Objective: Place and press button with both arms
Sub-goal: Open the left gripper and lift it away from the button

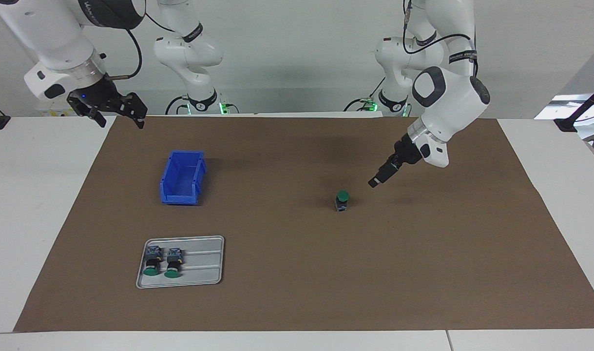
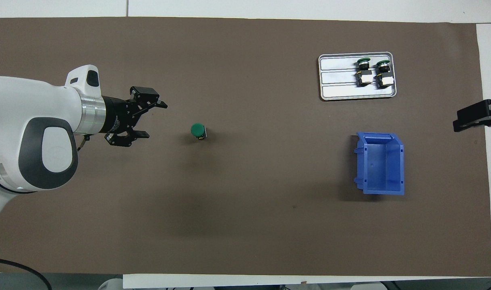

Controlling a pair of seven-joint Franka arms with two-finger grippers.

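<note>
One green-capped button (image 1: 342, 200) stands upright on the brown mat, cap up; it also shows in the overhead view (image 2: 198, 131). My left gripper (image 1: 373, 183) hangs in the air just beside it toward the left arm's end, open and empty, apart from it; in the overhead view it (image 2: 152, 120) shows both fingers spread. Two more buttons (image 1: 162, 262) lie on their sides in a grey tray (image 1: 204, 263). My right gripper (image 1: 119, 117) waits raised over the mat's edge at the right arm's end, open and empty.
A blue bin (image 1: 182, 177) stands empty on the mat, nearer to the robots than the tray (image 2: 342, 76); the bin also shows in the overhead view (image 2: 380, 163). White table borders the mat (image 1: 297, 273) on all sides.
</note>
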